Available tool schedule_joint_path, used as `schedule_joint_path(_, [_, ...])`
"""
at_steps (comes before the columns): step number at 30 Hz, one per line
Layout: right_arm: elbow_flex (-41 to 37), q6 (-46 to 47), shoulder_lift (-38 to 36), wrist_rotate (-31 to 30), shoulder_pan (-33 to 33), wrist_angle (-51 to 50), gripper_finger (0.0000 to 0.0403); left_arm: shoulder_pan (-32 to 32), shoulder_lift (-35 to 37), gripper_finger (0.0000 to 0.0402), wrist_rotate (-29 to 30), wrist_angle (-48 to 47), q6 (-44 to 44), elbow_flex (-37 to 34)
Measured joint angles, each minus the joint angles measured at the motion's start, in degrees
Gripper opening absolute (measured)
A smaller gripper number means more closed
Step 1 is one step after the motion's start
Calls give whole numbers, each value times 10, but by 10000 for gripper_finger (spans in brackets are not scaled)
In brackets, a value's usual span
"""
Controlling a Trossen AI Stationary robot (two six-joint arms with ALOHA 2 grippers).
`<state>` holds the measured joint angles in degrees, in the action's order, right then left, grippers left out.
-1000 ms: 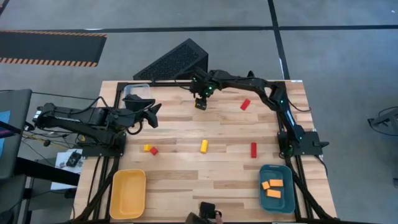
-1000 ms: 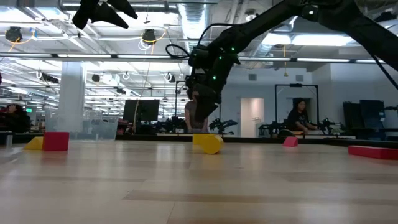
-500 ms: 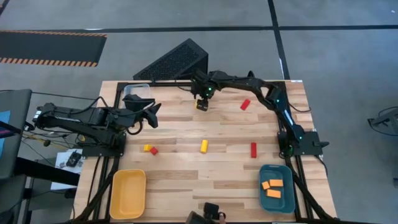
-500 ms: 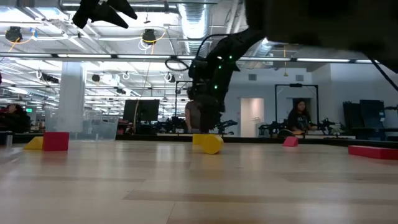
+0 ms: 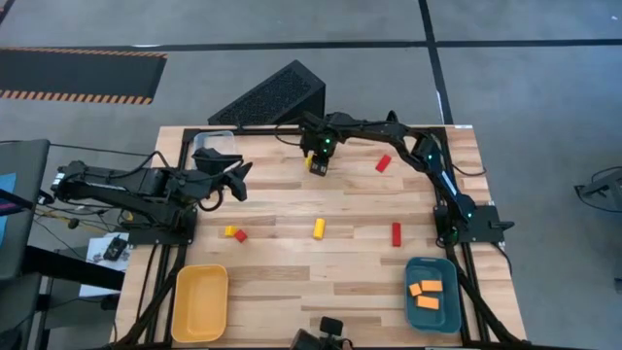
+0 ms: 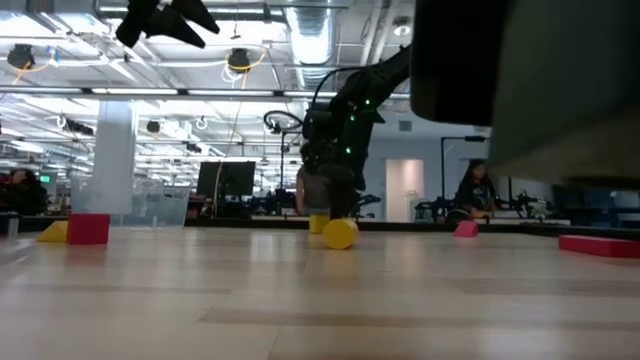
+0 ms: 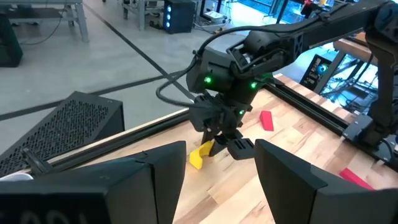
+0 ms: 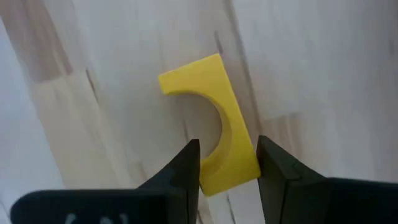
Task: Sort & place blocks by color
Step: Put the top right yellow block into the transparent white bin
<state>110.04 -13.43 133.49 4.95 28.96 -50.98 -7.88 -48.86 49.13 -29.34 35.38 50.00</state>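
At the tabletop's far middle, the right end effector (image 8: 227, 165) straddles one leg of the yellow arch block (image 8: 211, 121), fingers narrowed against it. It looks light, rigid and smooth; gripping flat faces suits it.

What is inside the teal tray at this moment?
The teal tray holds three orange blocks, lying flat on its floor. No red or yellow block shows inside it. Nothing covers the tray from above.
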Motion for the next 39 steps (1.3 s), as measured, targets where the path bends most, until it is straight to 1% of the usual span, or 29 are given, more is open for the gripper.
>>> schedule_joint_path(6, [0, 6, 0, -2, -1, -2, 116, 0, 2, 183, 0, 0, 2, 0])
schedule_joint_path(8, [11, 17, 0, -2, -3, -24, 116, 0, 11, 183, 2, 0, 6, 0])
schedule_joint_path(12, [61, 19, 0, 2, -4, -49, 116, 0, 36, 183, 2, -5, 8, 0])
schedule_joint_path(20, [179, 65, 0, 57, -25, -41, 116, -1, 92, 183, -4, -30, 40, 0])
schedule_joint_path(24, [214, 109, 0, 92, -46, 1, 116, -9, 113, 183, -3, -49, 47, 0])
schedule_joint_path(28, [219, 151, 0, 116, -77, 83, 116, -14, 125, 183, -2, -56, 45, 0])
schedule_joint_path(34, [219, 194, 1, 117, -117, 189, 116, -14, 141, 183, -4, -78, 43, 0])
schedule_joint_path(36, [221, 213, 15, 119, -123, 232, 116, -14, 145, 183, -7, -78, 37, 0])
schedule_joint_path(38, [219, 238, 22, 129, -125, 229, 116, -14, 149, 183, -9, -78, 29, 0])
schedule_joint_path(39, [219, 244, 33, 133, -126, 246, 116, -14, 149, 183, -9, -78, 28, 0])
